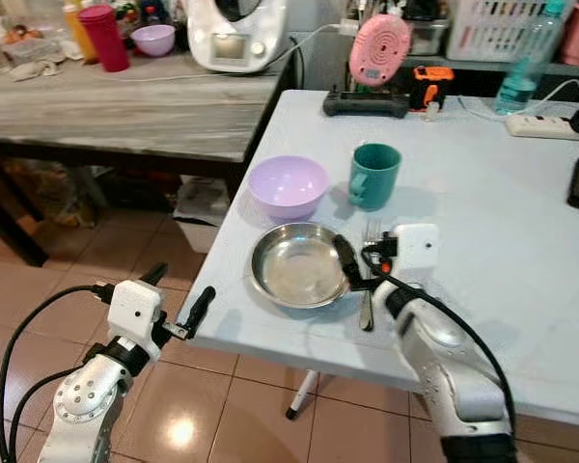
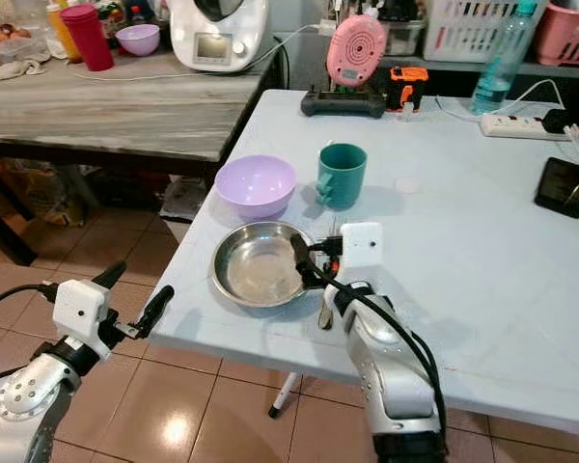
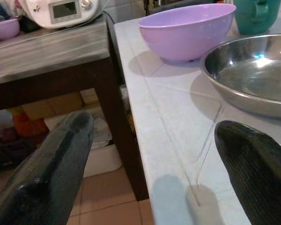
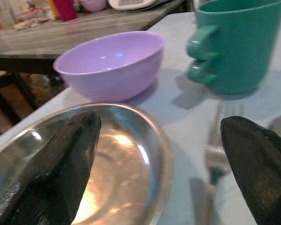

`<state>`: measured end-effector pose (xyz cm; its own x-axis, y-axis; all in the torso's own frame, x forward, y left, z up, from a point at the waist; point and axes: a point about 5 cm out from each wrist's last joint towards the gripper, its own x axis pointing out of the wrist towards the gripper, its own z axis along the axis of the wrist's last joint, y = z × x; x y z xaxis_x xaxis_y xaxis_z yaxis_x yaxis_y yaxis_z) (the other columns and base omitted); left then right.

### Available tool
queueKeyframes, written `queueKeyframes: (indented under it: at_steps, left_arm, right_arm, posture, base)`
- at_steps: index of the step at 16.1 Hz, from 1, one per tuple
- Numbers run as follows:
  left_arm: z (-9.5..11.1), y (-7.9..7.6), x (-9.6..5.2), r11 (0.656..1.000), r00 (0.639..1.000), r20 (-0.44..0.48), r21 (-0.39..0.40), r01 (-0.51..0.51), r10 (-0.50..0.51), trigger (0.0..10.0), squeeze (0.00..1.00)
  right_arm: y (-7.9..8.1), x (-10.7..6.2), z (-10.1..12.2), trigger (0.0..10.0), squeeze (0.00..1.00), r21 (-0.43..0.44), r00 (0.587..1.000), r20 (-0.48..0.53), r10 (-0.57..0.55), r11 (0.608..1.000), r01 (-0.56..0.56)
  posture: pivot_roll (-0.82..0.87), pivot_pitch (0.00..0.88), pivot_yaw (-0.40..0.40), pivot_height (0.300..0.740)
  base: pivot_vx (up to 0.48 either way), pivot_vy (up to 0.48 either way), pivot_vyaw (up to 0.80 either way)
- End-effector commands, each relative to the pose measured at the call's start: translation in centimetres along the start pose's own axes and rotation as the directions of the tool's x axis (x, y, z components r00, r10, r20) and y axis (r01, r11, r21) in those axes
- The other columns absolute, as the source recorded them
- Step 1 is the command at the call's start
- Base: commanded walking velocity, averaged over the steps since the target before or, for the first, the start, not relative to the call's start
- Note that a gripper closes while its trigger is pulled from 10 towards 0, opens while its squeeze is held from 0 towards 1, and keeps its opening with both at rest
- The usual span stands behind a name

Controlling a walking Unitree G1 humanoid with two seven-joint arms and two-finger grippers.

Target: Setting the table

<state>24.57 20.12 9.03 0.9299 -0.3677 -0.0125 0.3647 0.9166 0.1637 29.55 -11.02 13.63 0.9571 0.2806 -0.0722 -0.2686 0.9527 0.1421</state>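
Observation:
A steel plate (image 1: 294, 268) lies near the front edge of the white table (image 1: 492, 241). Behind it stand a lilac bowl (image 1: 288, 186) and a teal mug (image 1: 374, 176). A fork (image 1: 370, 234) lies just right of the plate, tines toward the mug. My right gripper (image 4: 159, 125) hovers low and open, one finger over the plate's right rim (image 4: 154, 136) and the other beyond the fork (image 4: 218, 140); it holds nothing. My left gripper (image 1: 179, 291) is open and empty at the table's front left corner, facing the bowl (image 3: 187, 30) and plate (image 3: 253, 79).
A wooden side table (image 1: 125, 106) stands to the left with a red cup (image 1: 106, 37) and a white appliance (image 1: 236, 34). At the white table's back are a pink device (image 1: 378, 48), a water bottle (image 1: 526, 68) and a power strip (image 1: 550, 125). A phone (image 2: 563, 186) lies at the right.

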Motion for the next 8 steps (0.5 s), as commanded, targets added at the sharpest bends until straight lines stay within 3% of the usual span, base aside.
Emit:
queueKeyframes:
  at_steps: [1,4,8]
  left_arm:
    - [0.5,0.1,-0.2,0.999,0.999,0.014,0.018,0.038,-0.038,10.0,0.0]
    - [0.4,-0.1,-0.2,0.996,0.996,0.019,-0.003,0.087,-0.087,10.0,0.0]
    - [0.5,-0.2,-0.1,0.99,0.99,0.02,-0.005,0.142,-0.142,10.0,0.0]
  right_arm:
    - [0.9,0.4,-0.4,10.0,0.0,0.028,0.999,-0.027,0.033,0.999,-0.033]
    - [2.2,1.0,-0.7,10.0,0.0,0.024,0.996,-0.052,0.066,0.998,-0.064]
    - [1.9,0.9,-1.0,10.0,0.0,0.066,0.997,-0.074,0.029,0.998,-0.024]
  posture:
    - [-0.19,0.116,0.072,0.74]
    - [-0.19,0.119,0.076,0.74]
    - [-0.19,0.117,0.082,0.74]
  base:
    - [0.0,0.0,0.0]
    - [0.0,0.0,0.0]
    - [0.0,0.0,0.0]
